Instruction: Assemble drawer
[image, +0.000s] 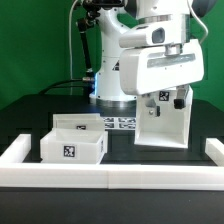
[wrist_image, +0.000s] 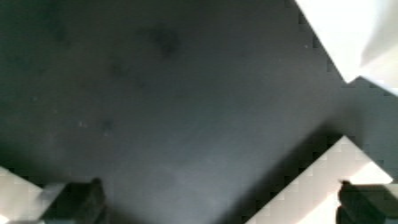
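The tall white open-fronted box shell (image: 160, 127) stands upright on the dark table, right of centre in the exterior view. Two small white open-top trays sit side by side at the exterior view's left: the front tray (image: 72, 148) and the one behind it (image: 82, 125). My gripper (image: 172, 100) hangs at the shell's top, toward its right side. In the wrist view my gripper (wrist_image: 217, 205) is open, with dark fingertips (wrist_image: 71, 200) far apart. A white edge of the shell (wrist_image: 347, 160) runs slantwise close to one fingertip. Nothing is held.
The marker board (image: 120, 123) lies flat between the trays and the shell. A low white rail (image: 110, 177) edges the table's front and both sides. The arm's base stands behind the marker board, with cables at the back.
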